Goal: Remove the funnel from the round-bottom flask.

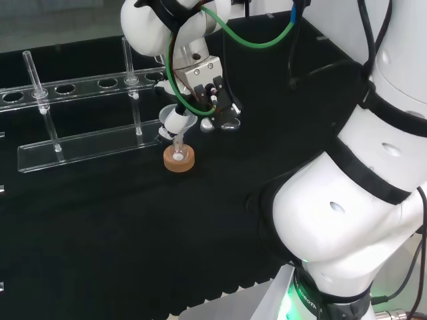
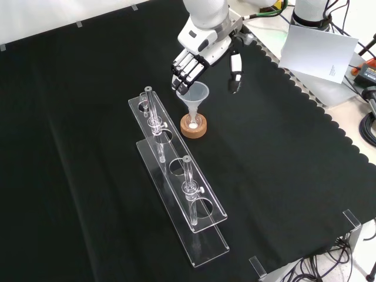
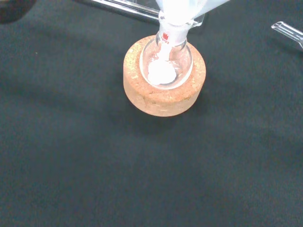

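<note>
Funnel (image 2: pixel 196 96) sat stem-down, long axis vertical, in the neck of the round-bottom flask (image 3: pixel 166 66) on its cork ring (image 2: pixel 193 127). The hand (image 2: pixel 189 66) was just behind and above the funnel's rim in the front view, fingers bent but spread, thumb held clear, gripping nothing. A small red mark on the flask neck was too small to read.
</note>
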